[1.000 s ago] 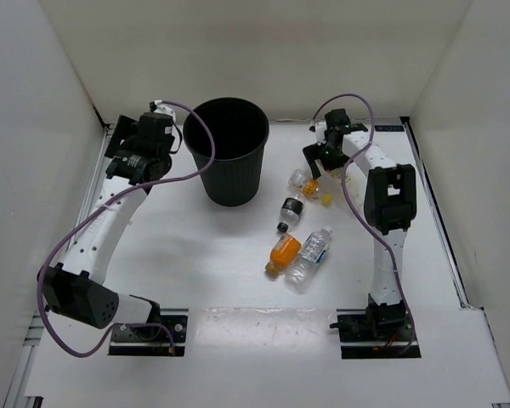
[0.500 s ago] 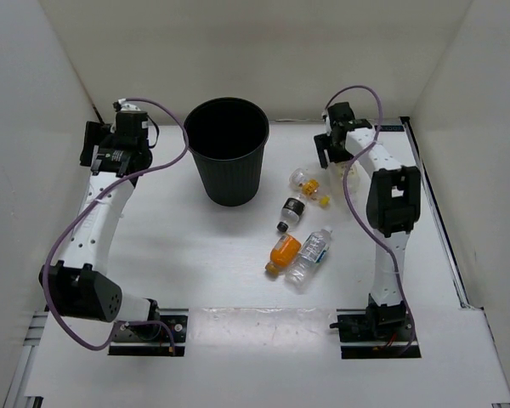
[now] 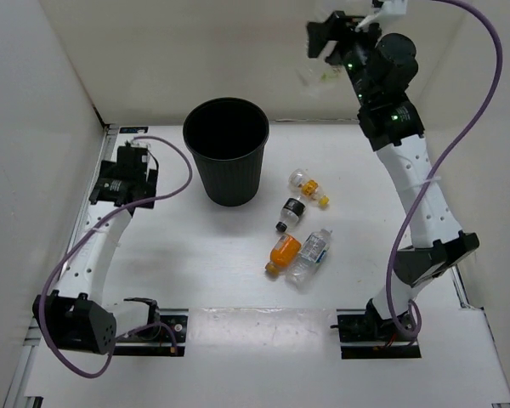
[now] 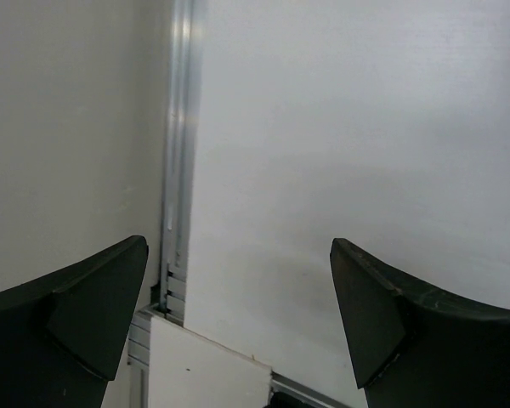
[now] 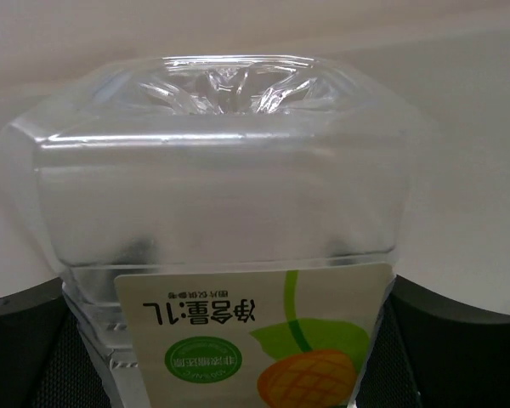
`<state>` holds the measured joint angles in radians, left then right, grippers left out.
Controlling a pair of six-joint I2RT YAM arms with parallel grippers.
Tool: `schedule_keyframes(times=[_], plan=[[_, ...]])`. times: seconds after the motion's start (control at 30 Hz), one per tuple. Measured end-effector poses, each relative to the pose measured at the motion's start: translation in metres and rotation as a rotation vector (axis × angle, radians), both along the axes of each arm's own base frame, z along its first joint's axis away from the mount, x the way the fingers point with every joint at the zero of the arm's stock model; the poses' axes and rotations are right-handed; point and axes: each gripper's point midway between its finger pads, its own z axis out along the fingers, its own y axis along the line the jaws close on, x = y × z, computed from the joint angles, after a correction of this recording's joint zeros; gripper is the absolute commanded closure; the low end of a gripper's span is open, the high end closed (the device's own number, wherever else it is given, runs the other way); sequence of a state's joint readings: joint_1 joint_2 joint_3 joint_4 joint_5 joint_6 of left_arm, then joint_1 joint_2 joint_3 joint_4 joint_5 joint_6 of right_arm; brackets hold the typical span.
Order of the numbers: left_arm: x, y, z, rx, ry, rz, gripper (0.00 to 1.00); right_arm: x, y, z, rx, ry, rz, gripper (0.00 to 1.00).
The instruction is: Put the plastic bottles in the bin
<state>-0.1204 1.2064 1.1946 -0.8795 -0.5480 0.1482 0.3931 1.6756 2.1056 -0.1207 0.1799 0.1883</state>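
My right gripper (image 3: 320, 53) is raised high above the table's back, right of the bin, shut on the white-labelled fruit-print bottle (image 3: 311, 73). In the right wrist view that clear bottle (image 5: 229, 195) fills the frame between the jaws of the right gripper (image 5: 238, 348). The black bin (image 3: 227, 151) stands at the back centre. On the table right of it lie the small yellow-capped bottle (image 3: 308, 184), the black-capped bottle (image 3: 291, 212), the orange bottle (image 3: 283, 253) and the clear water bottle (image 3: 312, 253). My left gripper (image 3: 125, 174) stands left of the bin, open and holding nothing (image 4: 238, 314).
White walls enclose the table on three sides. An aluminium rail (image 4: 177, 170) runs along the left edge under the left gripper. The arm bases (image 3: 149, 327) sit at the near edge.
The right arm has lifted from the table beside the bottles to high above it, carrying the fruit-print bottle. The left arm has drawn back from the bin toward the left edge.
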Motion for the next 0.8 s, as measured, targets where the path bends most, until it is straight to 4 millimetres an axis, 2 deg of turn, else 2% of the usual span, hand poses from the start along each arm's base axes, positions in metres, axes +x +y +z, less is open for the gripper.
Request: schedule_keyframes(times=[0.07, 0.13, 0.17, 0.23, 0.27, 0.33, 0.43, 0.47, 0.53, 0.57, 0.67, 0.73, 0.8], plan=[[-0.014, -0.007, -0.023, -0.036, 0.061, -0.033, 0.03, -0.021, 0.043, 0.037, 0.054, -0.113, 0.133, 0.94], [-0.027, -0.013, -0.043, -0.069, 0.115, -0.061, 0.03, -0.027, 0.081, 0.051, 0.09, -0.169, 0.238, 0.93], [-0.034, -0.015, -0.052, -0.08, 0.14, -0.07, 0.03, -0.024, 0.096, 0.048, 0.096, -0.172, 0.272, 0.93], [-0.042, -0.017, -0.062, -0.096, 0.171, -0.078, 0.03, -0.008, 0.131, 0.021, 0.091, -0.133, 0.328, 0.93], [-0.045, -0.017, -0.065, -0.1, 0.181, -0.079, 0.03, 0.002, 0.148, 0.0, 0.078, -0.098, 0.349, 0.93], [-0.048, -0.018, -0.067, -0.107, 0.181, -0.078, 0.02, 0.021, 0.182, -0.05, 0.042, -0.015, 0.383, 0.9], [-0.049, -0.018, -0.062, -0.112, 0.158, -0.078, 0.02, 0.039, 0.218, -0.126, -0.04, 0.115, 0.409, 0.85], [-0.049, -0.018, -0.061, -0.113, 0.151, -0.077, 0.02, 0.041, 0.227, -0.151, -0.075, 0.161, 0.411, 0.71], [-0.05, -0.017, -0.058, -0.116, 0.137, -0.073, 0.02, 0.039, 0.236, -0.188, -0.129, 0.233, 0.408, 0.57], [-0.05, -0.016, -0.057, -0.117, 0.132, -0.07, 0.0, 0.035, 0.24, -0.203, -0.155, 0.263, 0.41, 0.34], [-0.051, -0.015, -0.056, -0.119, 0.126, -0.06, 0.0, 0.027, 0.245, -0.226, -0.196, 0.308, 0.413, 0.0], [-0.051, -0.014, -0.056, -0.119, 0.124, -0.058, 0.0, 0.025, 0.244, -0.23, -0.221, 0.322, 0.417, 0.0], [-0.05, -0.014, -0.055, -0.119, 0.123, -0.057, 0.0, 0.022, 0.242, -0.222, -0.245, 0.313, 0.431, 0.0]])
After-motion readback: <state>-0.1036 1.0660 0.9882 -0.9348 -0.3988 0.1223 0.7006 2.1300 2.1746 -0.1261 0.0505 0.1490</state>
